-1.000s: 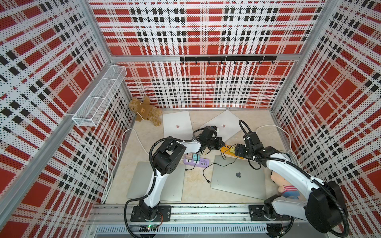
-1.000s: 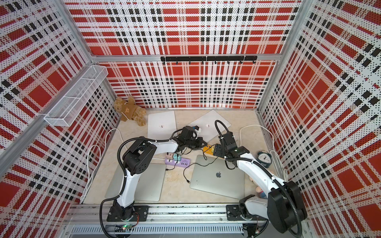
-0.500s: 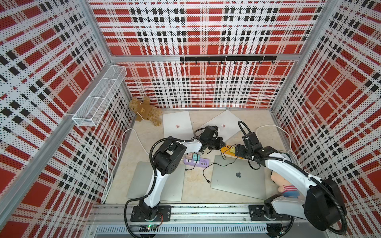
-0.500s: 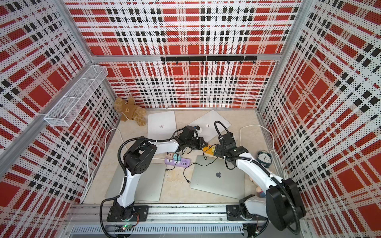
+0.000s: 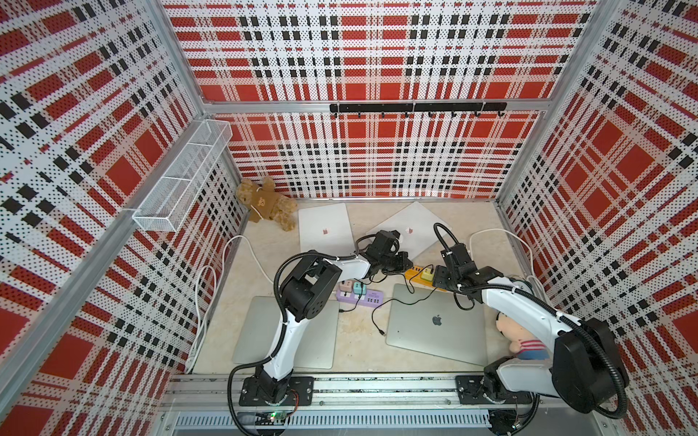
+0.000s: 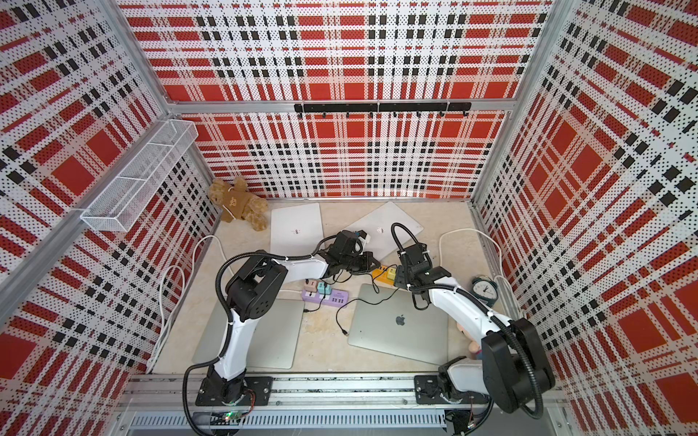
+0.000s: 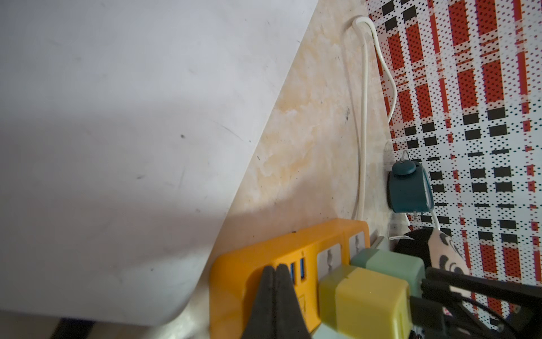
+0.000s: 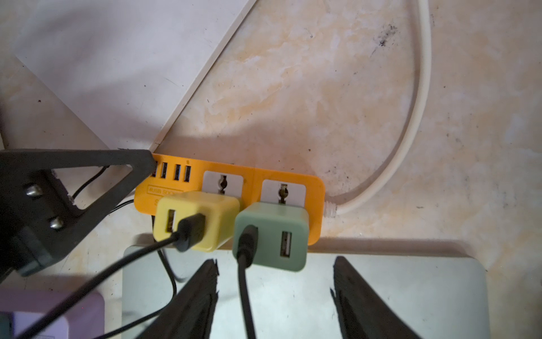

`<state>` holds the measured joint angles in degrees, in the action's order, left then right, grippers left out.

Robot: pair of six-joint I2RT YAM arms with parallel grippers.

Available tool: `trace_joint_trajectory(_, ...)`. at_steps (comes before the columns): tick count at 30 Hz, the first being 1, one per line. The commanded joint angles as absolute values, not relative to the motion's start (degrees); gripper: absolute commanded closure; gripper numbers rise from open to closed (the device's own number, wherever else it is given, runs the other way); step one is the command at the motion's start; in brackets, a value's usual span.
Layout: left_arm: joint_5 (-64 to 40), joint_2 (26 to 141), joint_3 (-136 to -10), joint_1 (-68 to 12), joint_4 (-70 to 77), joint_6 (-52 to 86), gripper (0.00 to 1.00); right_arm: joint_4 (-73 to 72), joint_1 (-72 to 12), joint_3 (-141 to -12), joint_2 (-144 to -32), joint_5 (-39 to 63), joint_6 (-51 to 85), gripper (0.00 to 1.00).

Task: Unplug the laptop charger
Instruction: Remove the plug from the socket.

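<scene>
An orange power strip [image 8: 228, 182] lies on the table between both arms, seen in a top view too [image 5: 414, 271]. Two charger cubes are plugged into it, a yellow one [image 8: 196, 220] and a green one [image 8: 272, 234], each with a black cable. My right gripper [image 8: 275, 264] is open just short of the green charger, its jaws either side of that cable, above the silver laptop [image 5: 436, 324]. My left gripper [image 7: 275, 268] is shut, empty, with its tips pressed on the strip's USB end.
A purple power strip [image 5: 360, 296] with small chargers lies left of the silver laptop. Two white laptops [image 5: 325, 230] sit at the back, another laptop [image 5: 257, 332] at front left. A teal clock [image 6: 484, 288], a doll [image 5: 517, 336], a teddy bear [image 5: 266, 204] and a white cable [image 8: 416, 117] ring the area.
My right gripper has edged toward the orange strip and its jaws have narrowed a little. The left gripper has stayed put on the strip.
</scene>
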<state>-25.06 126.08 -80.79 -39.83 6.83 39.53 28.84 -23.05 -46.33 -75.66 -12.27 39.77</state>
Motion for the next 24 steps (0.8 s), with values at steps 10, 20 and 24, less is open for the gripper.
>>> trace_joint_trajectory(10, -23.91, 127.71, -80.24, -40.17, 3.17, 38.32, 1.00, 26.24, -22.50, -48.42, -78.74, -14.44, 38.27, 0.43)
trace_joint_trajectory(20, -23.56, 127.47, -79.28, -40.25, 2.75, 38.14, 1.00, 24.17, -22.41, -48.28, -81.01, -14.81, 38.10, 0.46)
trace_joint_trajectory(24, -23.73, 127.62, -79.22, -40.25, 2.69, 38.14, 1.00, 23.47, -22.44, -48.14, -81.68, -14.57, 38.03, 0.49)
